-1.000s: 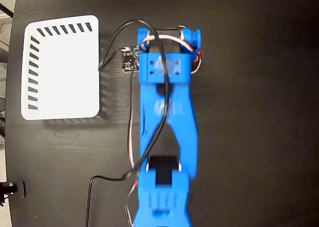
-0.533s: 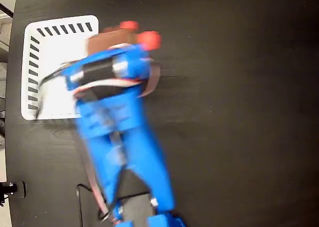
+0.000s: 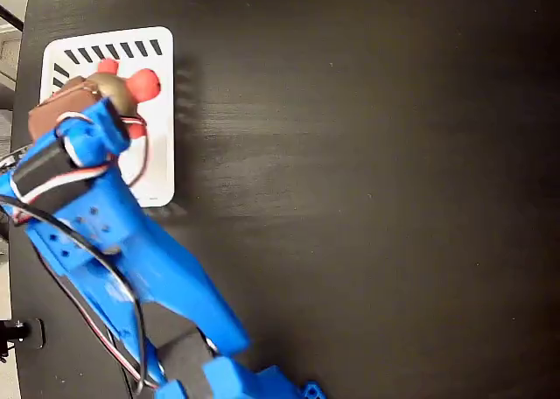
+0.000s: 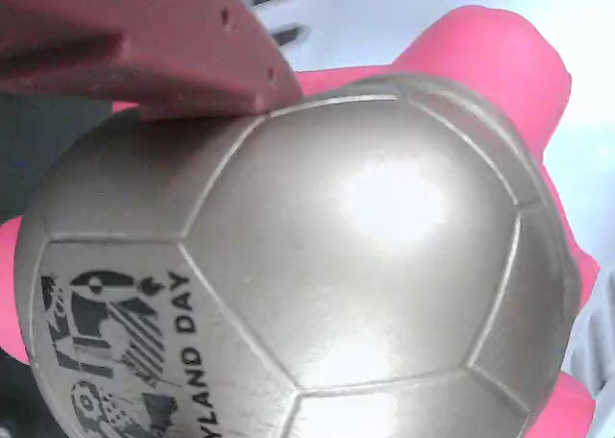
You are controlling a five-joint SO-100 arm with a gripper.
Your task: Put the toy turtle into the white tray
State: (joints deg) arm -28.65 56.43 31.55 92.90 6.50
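Arm swing from mid-table has carried the gripper (image 3: 105,97), jaws clamped on the toy turtle (image 3: 118,86), over the white tray (image 3: 162,167) near its slotted top edge, so release comes next

The worktop (image 3: 376,180) is a dark, nearly black surface with a faint wood grain and a soft sheen across its middle in the fixed view. On it, near the upper left corner, lies the white tray (image 3: 159,110), flat, with rounded corners and a row of dark slanted slots along its top edge; its left and lower parts are hidden behind the blue arm (image 3: 114,241). The arm's base sits at the bottom edge, left of centre. The worktop's left border runs beside the tray, with a small dark fitting (image 3: 17,333) at the lower left edge
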